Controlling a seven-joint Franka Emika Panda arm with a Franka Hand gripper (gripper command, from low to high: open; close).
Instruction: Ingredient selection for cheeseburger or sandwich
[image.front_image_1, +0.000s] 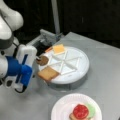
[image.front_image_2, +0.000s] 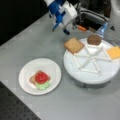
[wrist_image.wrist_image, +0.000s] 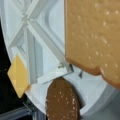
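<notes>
Just off the divided tray's (image.front_image_2: 82, 75) rim, fingers (image.front_image_2: 65, 30) hover; spread fully open.

Two bread squares (image.front_image_2: 74, 45) (image.front_image_2: 33, 79), one patty (image.front_image_2: 94, 39), one cheese square (image.front_image_2: 114, 52), one tomato (image.front_image_2: 41, 77), one lettuce (image.front_image_2: 42, 85), two plates (image.front_image_2: 25, 75) (image.front_image_2: 87, 75).

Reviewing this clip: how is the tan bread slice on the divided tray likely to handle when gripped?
The bread slice looks flat and holds its shape where it overhangs the divided tray, so it is probably stiff. It seems thin, so likely light. Resting half off the rim, it may tip or slide if nudged. The gripper hangs beside it.
</notes>
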